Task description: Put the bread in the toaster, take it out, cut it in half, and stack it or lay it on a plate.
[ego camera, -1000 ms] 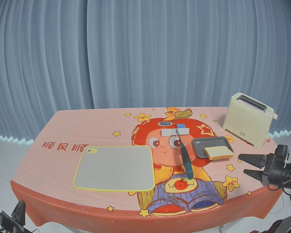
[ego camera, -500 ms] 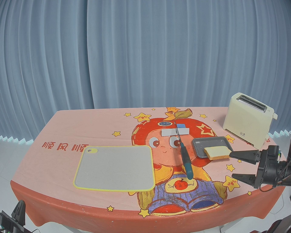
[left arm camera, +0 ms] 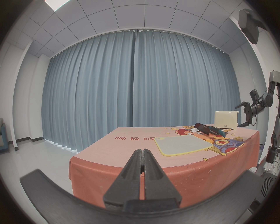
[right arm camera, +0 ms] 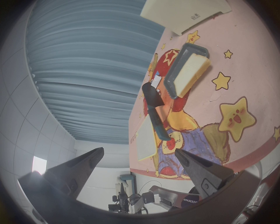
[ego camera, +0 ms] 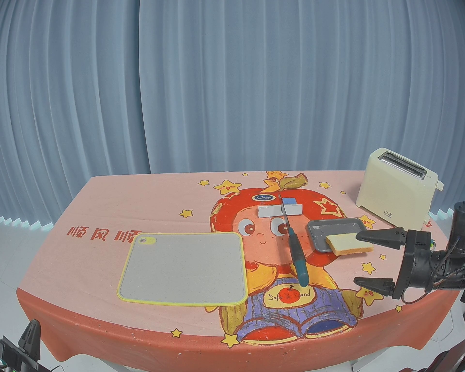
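Observation:
A slice of bread [ego camera: 349,243] [right arm camera: 191,74] lies half on a small grey tray [ego camera: 339,229] [right arm camera: 178,67], overhanging its near edge. The cream toaster [ego camera: 398,190] [right arm camera: 186,11] [left arm camera: 225,120] stands at the table's far right. A knife with a teal handle [ego camera: 295,248] [right arm camera: 157,118] lies mid-table, its blade resting on a small white-and-blue block [ego camera: 279,209]. My right gripper [ego camera: 363,258] [right arm camera: 138,153] hovers open at the right side of the table, its upper finger level with the bread's right end. My left gripper [left arm camera: 142,159] is shut and empty, off the table's left corner.
A grey cutting board [ego camera: 185,268] [left arm camera: 183,144] with a yellow rim lies on the table's left half. The tablecloth [ego camera: 106,208] hangs over the front edge. Blue curtains close off the back.
My right gripper has come in leftward from the table's right edge toward the bread, and its fingers have spread wider. The left arm has kept still.

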### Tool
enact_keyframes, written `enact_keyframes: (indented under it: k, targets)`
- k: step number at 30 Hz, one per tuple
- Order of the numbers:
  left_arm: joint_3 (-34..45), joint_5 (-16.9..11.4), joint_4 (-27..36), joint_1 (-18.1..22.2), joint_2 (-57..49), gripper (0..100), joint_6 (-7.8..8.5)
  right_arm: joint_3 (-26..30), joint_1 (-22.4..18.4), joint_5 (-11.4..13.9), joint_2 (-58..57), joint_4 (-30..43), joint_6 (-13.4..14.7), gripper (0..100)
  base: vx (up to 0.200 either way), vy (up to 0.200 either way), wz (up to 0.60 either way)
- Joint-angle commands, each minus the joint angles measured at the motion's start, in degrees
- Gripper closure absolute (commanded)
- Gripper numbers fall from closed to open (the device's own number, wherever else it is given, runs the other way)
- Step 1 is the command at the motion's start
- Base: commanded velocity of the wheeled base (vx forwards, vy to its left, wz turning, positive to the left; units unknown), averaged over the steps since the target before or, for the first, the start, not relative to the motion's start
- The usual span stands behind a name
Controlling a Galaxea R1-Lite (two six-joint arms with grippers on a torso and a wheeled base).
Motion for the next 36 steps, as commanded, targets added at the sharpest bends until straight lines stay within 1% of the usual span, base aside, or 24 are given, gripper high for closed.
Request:
enact_keyframes:
  k: [1,7,8,12,18,22,30,32,36]
  targets:
    - [1.0,0.0,0.0,0.0,-0.2,100,-0.02,0.0,-1.7,0.2,4.6,-0.2,0.1,0,0.0,0.0,0.0]
    - [1.0,0.0,0.0,0.0,-0.3,100,-0.02,0.1,-2.3,0.1,6.6,-2.5,0.1,0,0.0,0.0,0.0]
    - [1.0,0.0,0.0,0.0,-0.3,100,-0.02,0.3,-3.4,0.0,7.7,-3.7,0.0,0,0.0,0.0,0.0]
    - [1.0,0.0,0.0,0.0,-0.2,100,-0.02,0.3,-4.2,0.0,10.0,-5.5,-0.2,0,0.0,0.0,0.0]
    - [1.0,0.0,0.0,0.0,-0.3,100,-0.02,0.1,-7.4,-0.1,14.5,-9.4,-0.1,0,0.0,0.0,0.0]
    - [1.0,0.0,0.0,0.0,-0.2,100,-0.02,0.5,-8.2,-0.1,16.2,-12.1,0.2,0,0.0,0.0,0.0]
    - [1.0,0.0,0.0,0.0,-0.2,100,-0.02,-1.1,-9.7,-0.2,19.1,-12.5,0.2,0,0.0,0.0,0.0]
    - [1.0,0.0,0.0,0.0,-0.2,100,-0.02,-1.8,-11.1,-0.2,19.9,-12.5,0.2,0,0.0,0.0,0.0]
    - [1.0,0.0,0.0,0.0,-0.3,100,-0.02,-2.8,-12.5,-0.2,21.4,-12.5,0.3,0,0.0,0.0,0.0]
